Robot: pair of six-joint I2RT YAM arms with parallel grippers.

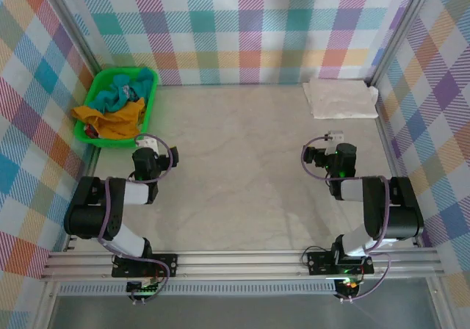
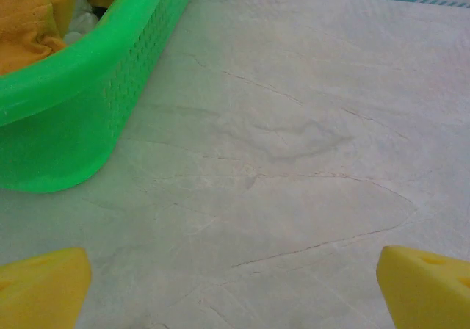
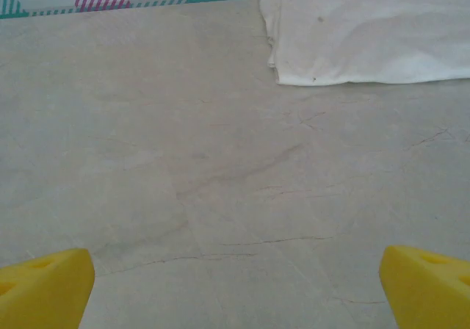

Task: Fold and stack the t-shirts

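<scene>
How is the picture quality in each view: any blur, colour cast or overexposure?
Top external: even light, sharp. Left wrist: the green basket throws a green cast on the table; the yellow fingertips are blurred. Right wrist: the cream-white t-shirt looks slightly washed out.

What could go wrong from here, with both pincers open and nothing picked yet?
1. The teal tee lies tangled with yellow cloth in the green basket; the left pincer may drag both out or snag the basket rim.
2. The folded cream tee sits close to the far right corner; stacking onto it could rumple its fold.
</scene>
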